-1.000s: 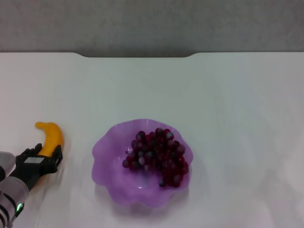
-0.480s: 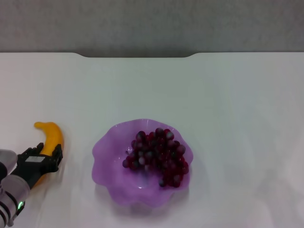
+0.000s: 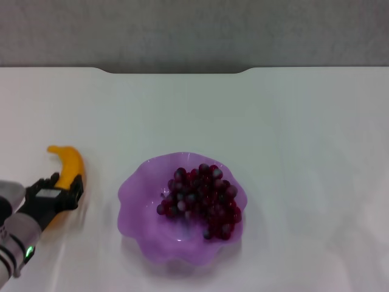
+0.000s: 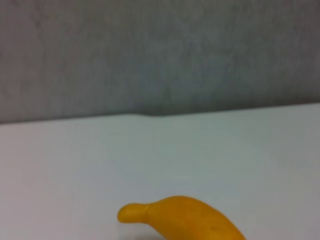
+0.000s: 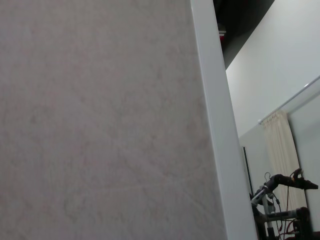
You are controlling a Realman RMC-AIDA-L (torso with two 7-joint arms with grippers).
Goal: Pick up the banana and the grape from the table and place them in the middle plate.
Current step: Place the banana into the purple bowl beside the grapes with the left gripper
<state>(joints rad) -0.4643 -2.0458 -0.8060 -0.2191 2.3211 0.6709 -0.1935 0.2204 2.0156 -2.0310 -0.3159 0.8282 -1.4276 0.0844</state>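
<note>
White table (image 3: 292, 121): left pincer (image 3: 56, 193) clamps banana (image 3: 68, 165).

Since a second ago we see the banana (image 3: 69, 168) shift: its curved far end, ahead of the left gripper (image 3: 58, 190), now sits a little farther from the robot and slightly toward the plate side. The left gripper itself has crept forward and inward with it, its dark fingers (image 3: 75, 188) closed around the banana's near half. A faint blurred shadow now shows on the table (image 3: 85, 210) just beside the gripper.
</note>
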